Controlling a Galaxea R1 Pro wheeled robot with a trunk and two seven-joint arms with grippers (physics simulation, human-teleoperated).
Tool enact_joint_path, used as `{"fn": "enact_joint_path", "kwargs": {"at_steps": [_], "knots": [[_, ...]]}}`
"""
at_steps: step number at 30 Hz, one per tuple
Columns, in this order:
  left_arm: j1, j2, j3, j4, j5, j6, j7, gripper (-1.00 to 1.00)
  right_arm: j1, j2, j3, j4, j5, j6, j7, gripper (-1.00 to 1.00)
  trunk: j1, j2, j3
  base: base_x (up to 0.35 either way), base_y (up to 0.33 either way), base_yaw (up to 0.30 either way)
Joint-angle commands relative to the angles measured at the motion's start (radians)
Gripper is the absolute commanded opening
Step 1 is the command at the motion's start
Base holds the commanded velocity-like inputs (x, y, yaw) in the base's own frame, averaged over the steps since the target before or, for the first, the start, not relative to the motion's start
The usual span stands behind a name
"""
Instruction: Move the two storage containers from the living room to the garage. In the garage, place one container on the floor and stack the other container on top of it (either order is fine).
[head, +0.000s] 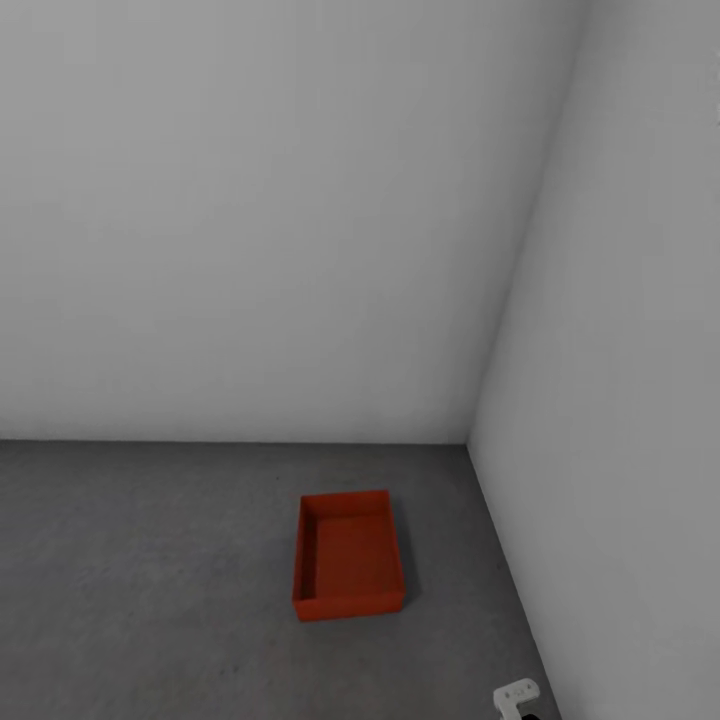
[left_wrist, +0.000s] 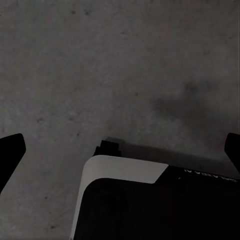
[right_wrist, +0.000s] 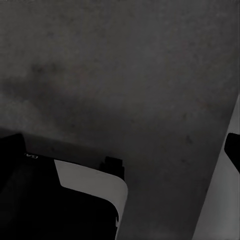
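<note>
We see one red-orange rectangular open-top storage container (head: 348, 556) on the dark grey concrete floor (head: 150, 580) near the corner, long axis toward the back wall; both grippers (left_wrist: 120, 150) (right_wrist: 125, 150) gape apart, empty.

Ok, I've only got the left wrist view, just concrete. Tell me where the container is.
Observer: In the head view one storage container sits on the floor ahead, near the corner of two white walls.
Operator: Check what's in it.
Observer: It is open-topped and empty, with nothing stacked on it.
Operator: Now report the right arm.
Observer: Its wrist view shows the right gripper with fingers spread, holding nothing, above bare concrete.
</note>
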Motion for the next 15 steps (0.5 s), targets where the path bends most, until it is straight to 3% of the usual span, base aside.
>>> {"fn": "enact_joint_path", "kwargs": {"at_steps": [1, 11, 15], "knots": [[-0.001, 0.0, 0.001, 0.001, 0.004, -0.003, 0.001, 1.0, -0.002, 0.0, 0.007, 0.004, 0.002, -0.008, 0.001, 1.0, 0.0, -0.001, 0.0, 0.0, 0.0, 0.0], [-0.001, 0.0, 0.001, 0.001, 0.004, -0.003, 0.001, 1.0, -0.002, 0.0, 0.007, 0.004, 0.002, -0.008, 0.001, 1.0, 0.0, -0.001, 0.017, 0.0, 0.0, 0.0], [-0.001, 0.0, 0.001, 0.001, 0.004, -0.003, 0.001, 1.0, -0.002, 0.0, 0.007, 0.004, 0.002, -0.008, 0.001, 1.0, -0.015, 0.027, 0.036, 0.0, 0.0, 0.0]]}}
